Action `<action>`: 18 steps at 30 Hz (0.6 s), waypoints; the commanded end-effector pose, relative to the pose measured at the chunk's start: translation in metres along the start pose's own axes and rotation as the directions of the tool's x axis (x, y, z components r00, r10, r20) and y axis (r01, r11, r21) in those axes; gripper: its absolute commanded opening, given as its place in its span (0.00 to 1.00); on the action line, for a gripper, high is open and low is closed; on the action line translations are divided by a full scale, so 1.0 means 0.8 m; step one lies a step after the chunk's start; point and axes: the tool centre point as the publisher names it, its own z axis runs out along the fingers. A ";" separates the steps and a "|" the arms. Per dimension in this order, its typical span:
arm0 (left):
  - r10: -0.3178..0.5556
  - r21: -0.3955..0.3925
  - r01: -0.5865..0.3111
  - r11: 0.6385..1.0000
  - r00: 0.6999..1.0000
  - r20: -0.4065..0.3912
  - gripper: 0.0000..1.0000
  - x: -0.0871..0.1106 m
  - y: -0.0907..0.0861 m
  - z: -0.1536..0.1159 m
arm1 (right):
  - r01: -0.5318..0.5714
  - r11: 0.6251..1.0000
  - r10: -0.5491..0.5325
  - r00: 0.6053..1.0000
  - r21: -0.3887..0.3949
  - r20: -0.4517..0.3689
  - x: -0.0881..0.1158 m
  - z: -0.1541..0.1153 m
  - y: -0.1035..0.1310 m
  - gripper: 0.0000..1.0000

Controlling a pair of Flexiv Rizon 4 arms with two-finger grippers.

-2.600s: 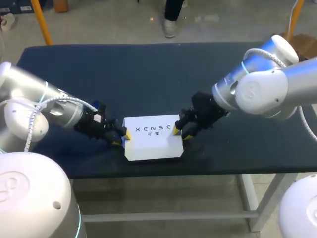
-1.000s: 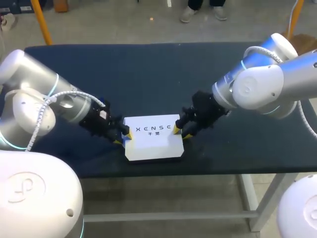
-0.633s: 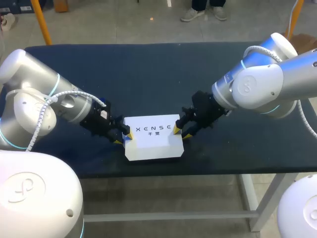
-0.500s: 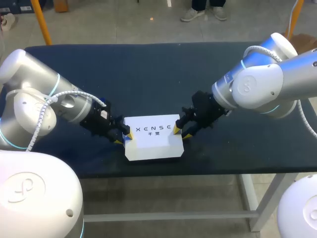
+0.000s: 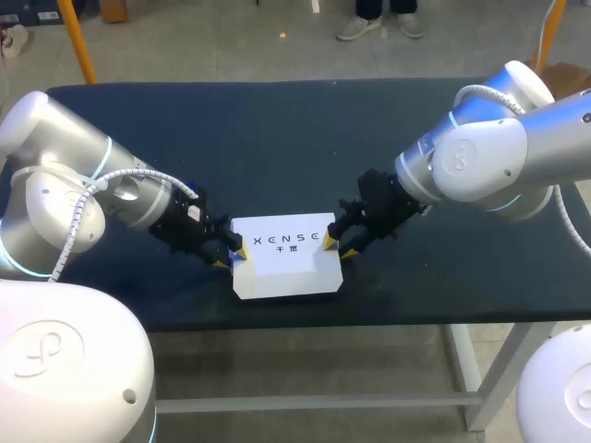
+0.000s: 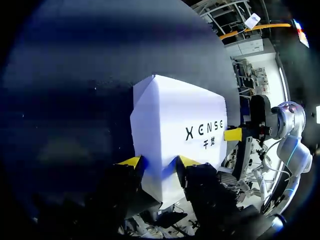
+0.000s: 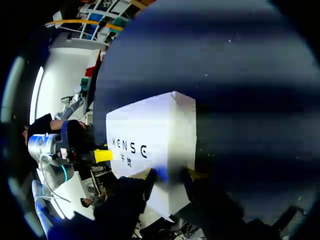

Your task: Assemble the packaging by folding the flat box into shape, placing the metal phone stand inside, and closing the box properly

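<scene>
With my left gripper (image 5: 229,256) and right gripper (image 5: 334,247) clamped on the box's (image 5: 286,269) ends, I'd press evenly inward.

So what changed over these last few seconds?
The left arm raised its elbow, and the left gripper edged slightly further onto the end of the box. That ended about a second ago. The right gripper and the box stayed where they were; nothing was visibly taken hold of or let go.
</scene>
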 end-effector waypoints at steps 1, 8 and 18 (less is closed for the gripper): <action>0.005 -0.017 -0.005 1.000 1.000 -0.002 0.46 0.003 -0.005 0.015 | 0.004 1.000 -0.004 1.000 0.006 -0.011 0.002 0.003 0.001 0.46; 0.008 -0.030 -0.008 1.000 1.000 -0.013 0.47 0.006 -0.002 0.010 | 0.006 1.000 -0.006 1.000 0.006 -0.003 0.007 -0.003 -0.004 0.47; -0.013 -0.070 0.012 0.998 1.000 -0.014 0.48 0.008 -0.002 0.000 | -0.024 0.999 0.024 1.000 0.037 0.011 0.009 -0.010 -0.003 0.48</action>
